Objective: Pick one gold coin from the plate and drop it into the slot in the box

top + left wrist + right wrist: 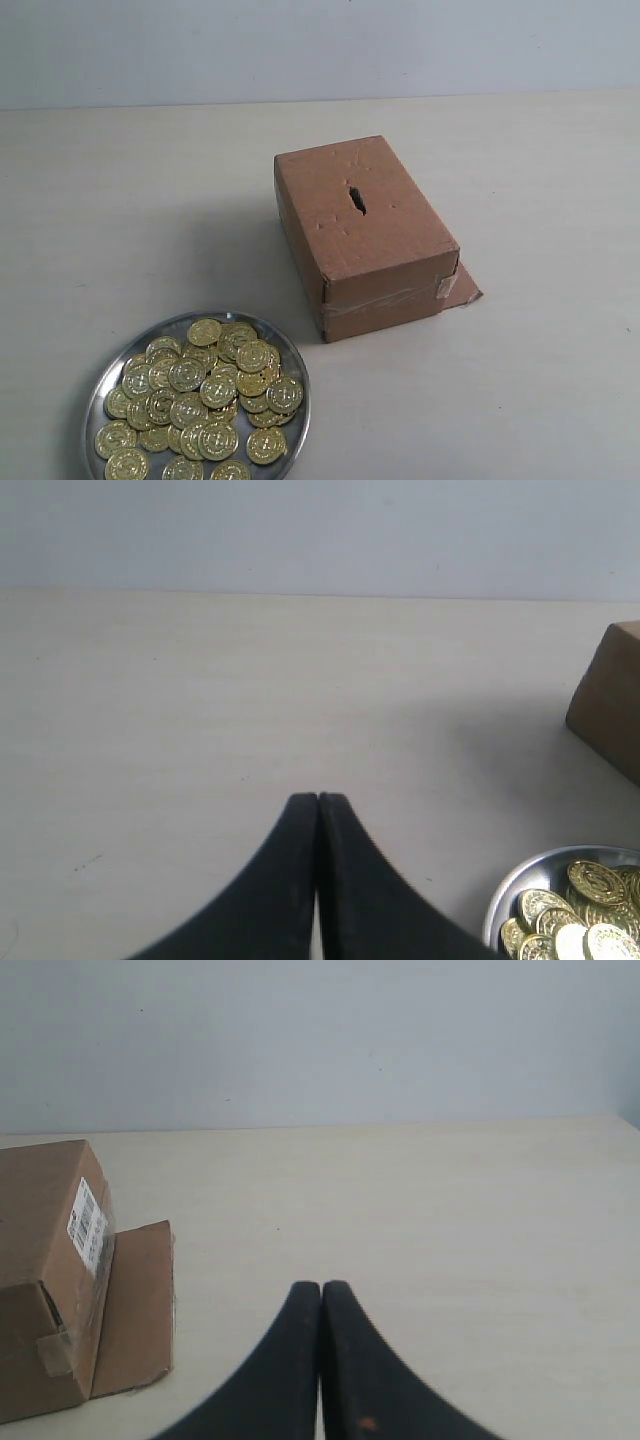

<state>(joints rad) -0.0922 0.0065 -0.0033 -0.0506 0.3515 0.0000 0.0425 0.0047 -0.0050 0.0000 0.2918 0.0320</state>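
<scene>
A round silver plate (100, 385) at the front left of the exterior view holds a heap of several gold coins (205, 390). The brown cardboard box (365, 235) stands at the middle, with the dark slot (356, 199) cut in its top. Neither arm shows in the exterior view. In the left wrist view my left gripper (318, 798) is shut and empty above bare table, with the plate (520, 875), its coins (590, 880) and a corner of the box (610, 710) off to one side. My right gripper (321, 1286) is shut and empty, the box (45, 1260) to its side.
A cardboard flap (462, 285) sticks out flat at the box's base, also in the right wrist view as a flap (135, 1305). A white label (88, 1225) is on the box's end. The light table (150, 200) meets a pale wall at the back.
</scene>
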